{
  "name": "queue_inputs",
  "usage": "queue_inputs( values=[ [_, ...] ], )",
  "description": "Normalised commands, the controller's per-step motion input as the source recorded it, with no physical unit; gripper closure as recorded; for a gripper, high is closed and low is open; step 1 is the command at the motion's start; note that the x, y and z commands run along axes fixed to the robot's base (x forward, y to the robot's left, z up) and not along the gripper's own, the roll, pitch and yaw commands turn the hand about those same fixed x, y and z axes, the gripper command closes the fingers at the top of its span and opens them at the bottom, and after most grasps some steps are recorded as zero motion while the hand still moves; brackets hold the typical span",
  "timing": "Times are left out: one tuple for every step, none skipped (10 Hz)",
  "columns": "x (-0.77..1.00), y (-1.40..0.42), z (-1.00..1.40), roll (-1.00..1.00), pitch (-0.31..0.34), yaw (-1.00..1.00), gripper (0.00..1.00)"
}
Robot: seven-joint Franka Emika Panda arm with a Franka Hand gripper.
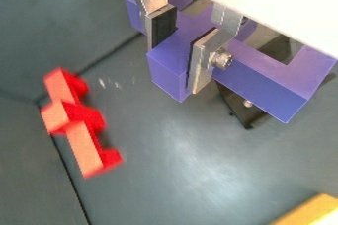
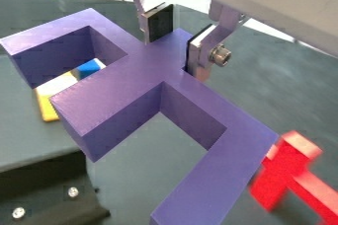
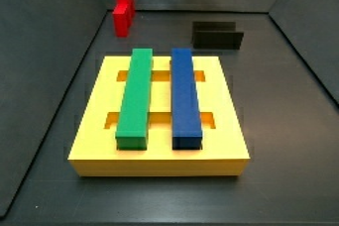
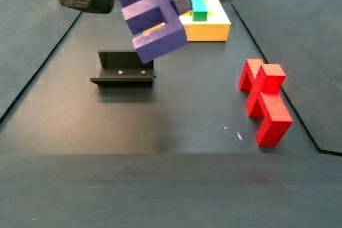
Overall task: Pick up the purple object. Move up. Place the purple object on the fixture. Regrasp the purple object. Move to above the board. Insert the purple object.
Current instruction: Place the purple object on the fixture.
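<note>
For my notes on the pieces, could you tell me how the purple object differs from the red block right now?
The purple object hangs in the air, tilted, clamped in the gripper above the fixture; the red block stands upright on the floor, untouched. The purple object looks broader, with open bays; the red block is narrower and stepped. Both are matte, blocky pieces.

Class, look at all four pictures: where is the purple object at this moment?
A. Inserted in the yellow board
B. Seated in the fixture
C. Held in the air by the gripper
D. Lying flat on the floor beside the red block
C. The gripper has its fingers closed on the purple object, which hangs tilted above the empty fixture in a side view, clear of the floor and of the board.
</note>
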Motion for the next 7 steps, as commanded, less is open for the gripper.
queue_inputs(
  values=[
    [0.33, -0.29, 0.09, -0.49, 0.466, 0.55, 1.00],
    [0.37, -0.30, 0.00, -0.48, 0.437, 0.55, 1.00],
    [0.33, -0.27, 0.00, -0.45, 0.383, 0.60, 1.00],
    [0.23, -0.23, 0.00, -0.39, 0.329, 0.69, 1.00],
    [0.20, -0.21, 0.00, -0.37, 0.309, 0.71, 1.00],
    [0.20, -0.22, 0.00, -0.37, 0.309, 0.71, 1.00],
    [0.19, -0.22, 0.00, -0.37, 0.309, 0.71, 1.00]
  ],
)
